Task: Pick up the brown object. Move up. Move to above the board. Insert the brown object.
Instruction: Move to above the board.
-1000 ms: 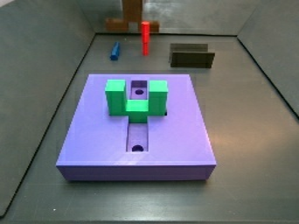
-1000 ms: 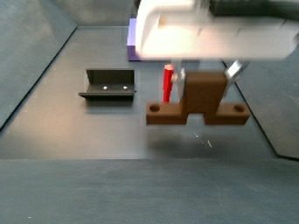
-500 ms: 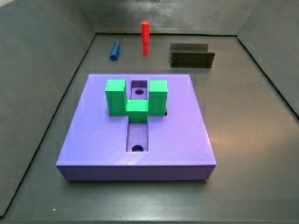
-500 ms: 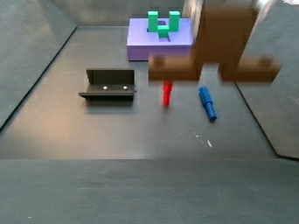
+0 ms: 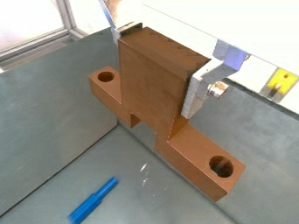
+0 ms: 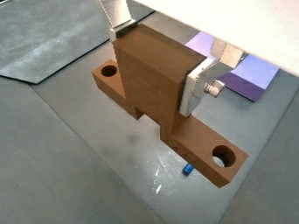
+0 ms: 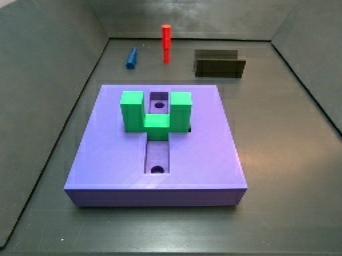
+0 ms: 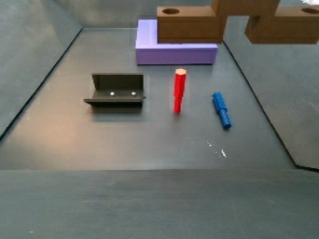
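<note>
The brown object (image 5: 158,87) is an upright orange-brown slab on a crossbar foot with a round hole at each end. My gripper (image 5: 158,63) is shut on the slab, one silver finger (image 5: 201,85) on each side; both wrist views show it (image 6: 160,61). In a side view the brown object (image 8: 187,21) hangs high at the frame's upper edge, near the board (image 8: 174,51), and the gripper is out of that frame. The purple-blue board (image 7: 201,150) carries a green U-shaped block (image 7: 156,112) over its groove. A corner of the board shows past the gripper (image 6: 251,79).
A red peg (image 8: 178,91) stands upright on the floor beside a lying blue peg (image 8: 222,109). A dark olive-brown box (image 8: 115,91) sits to their left. All three show beyond the board in a side view: the red peg (image 7: 166,42), the blue peg (image 7: 132,57) and the box (image 7: 219,64).
The brown object has risen from just above the floor to the upper edge of a side view, moving straight up. It has left the other side view.
</note>
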Controlling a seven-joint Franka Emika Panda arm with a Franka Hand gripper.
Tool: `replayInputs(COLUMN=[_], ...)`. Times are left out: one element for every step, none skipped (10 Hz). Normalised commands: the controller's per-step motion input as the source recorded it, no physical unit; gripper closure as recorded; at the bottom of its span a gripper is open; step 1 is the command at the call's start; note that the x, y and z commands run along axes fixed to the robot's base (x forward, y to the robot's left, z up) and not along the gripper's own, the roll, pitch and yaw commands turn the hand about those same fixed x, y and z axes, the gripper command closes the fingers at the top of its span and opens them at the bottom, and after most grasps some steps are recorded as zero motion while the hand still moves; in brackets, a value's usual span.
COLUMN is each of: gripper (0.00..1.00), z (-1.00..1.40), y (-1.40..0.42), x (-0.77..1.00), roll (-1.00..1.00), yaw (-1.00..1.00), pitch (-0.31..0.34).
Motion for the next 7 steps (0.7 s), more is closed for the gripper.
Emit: replayInputs(gripper=[1.00, 1.00, 1.00, 1.00, 1.00, 1.00, 1.00], z=[0.13, 0.13, 0.14, 0.14, 0.14, 0.15, 0.16], y=[-1.40, -1.40, -1.40, -1.40, -1.40, -1.40, -1.40], x=[0.16, 0.16, 0.16, 0.16, 0.16, 0.16, 0.17], roll=[-0.05, -0.02, -0.05, -0.04, 0.01, -0.03, -0.01], yaw=[0.02, 0.03, 0.01, 0.01, 0.01, 0.01, 0.01], pitch=[0.183, 0.147, 0.046, 0.038, 0.037, 0.032, 0.050])
